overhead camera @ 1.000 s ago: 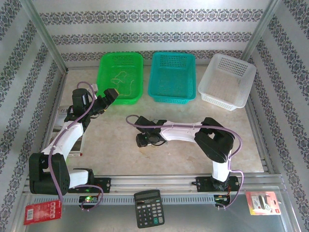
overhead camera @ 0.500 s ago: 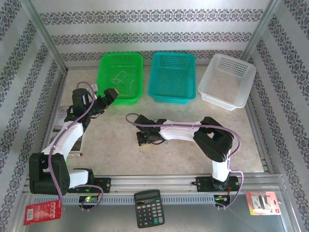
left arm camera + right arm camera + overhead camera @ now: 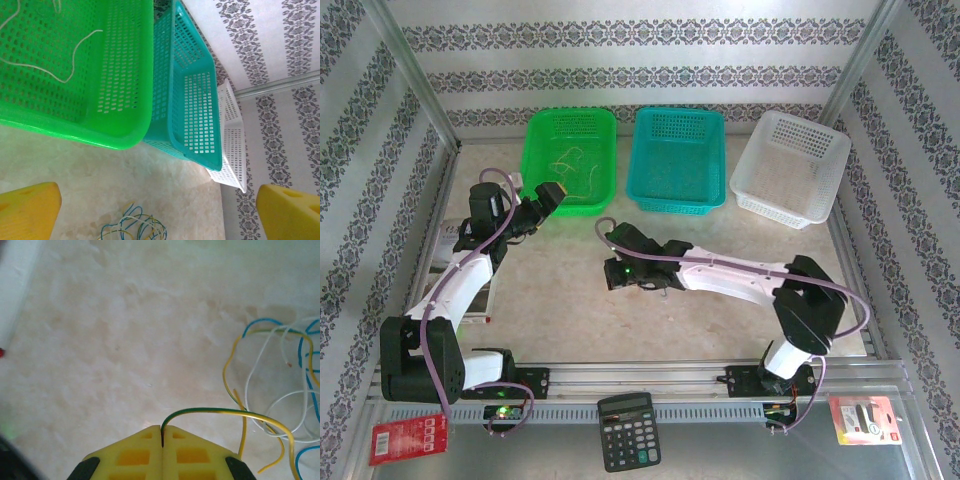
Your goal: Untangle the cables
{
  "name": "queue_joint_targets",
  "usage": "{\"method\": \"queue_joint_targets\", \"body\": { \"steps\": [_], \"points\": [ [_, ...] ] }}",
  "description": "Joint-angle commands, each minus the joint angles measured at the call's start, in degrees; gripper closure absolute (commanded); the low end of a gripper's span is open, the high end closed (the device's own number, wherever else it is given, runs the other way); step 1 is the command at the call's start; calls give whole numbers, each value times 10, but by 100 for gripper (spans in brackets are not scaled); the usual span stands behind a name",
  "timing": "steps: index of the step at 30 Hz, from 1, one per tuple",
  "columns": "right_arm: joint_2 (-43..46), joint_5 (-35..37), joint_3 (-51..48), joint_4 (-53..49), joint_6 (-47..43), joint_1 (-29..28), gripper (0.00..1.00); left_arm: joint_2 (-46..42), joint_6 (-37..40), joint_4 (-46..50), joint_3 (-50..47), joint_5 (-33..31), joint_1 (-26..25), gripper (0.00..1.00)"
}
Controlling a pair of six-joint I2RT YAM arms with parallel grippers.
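Right gripper (image 3: 162, 430) is pressed together, pinching one yellow-green cable (image 3: 220, 410). The tangled cables (image 3: 272, 330) lie at 3 o'clock on the table (image 3: 100, 340). Left gripper (image 3: 159, 210) is spread and empty. Step: extracting a strand. Next, likely a slow pull toward 9 o'clock.

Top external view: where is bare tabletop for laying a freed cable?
Bare: table between left arm and right gripper, and in front of the white basket. Crowded: green basket and teal basket at the back, cable tangle by the right gripper.
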State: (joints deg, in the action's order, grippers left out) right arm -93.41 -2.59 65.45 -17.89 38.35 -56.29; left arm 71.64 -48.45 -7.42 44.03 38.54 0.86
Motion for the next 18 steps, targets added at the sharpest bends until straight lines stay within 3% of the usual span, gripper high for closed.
{"method": "queue_joint_targets", "body": {
  "steps": [1, 9, 18],
  "points": [
    [26, -10, 17, 0, -14, 18, 100, -13, -16, -49, -5, 35, -2, 0],
    [65, -55, 30, 41, 2, 94, 100, -47, -70, -124, -56, 93, -28, 11],
    [59, -145, 27, 134, 66, 181, 100, -59, -71, -154, -79, 65, -154, 19]
  ]
}}
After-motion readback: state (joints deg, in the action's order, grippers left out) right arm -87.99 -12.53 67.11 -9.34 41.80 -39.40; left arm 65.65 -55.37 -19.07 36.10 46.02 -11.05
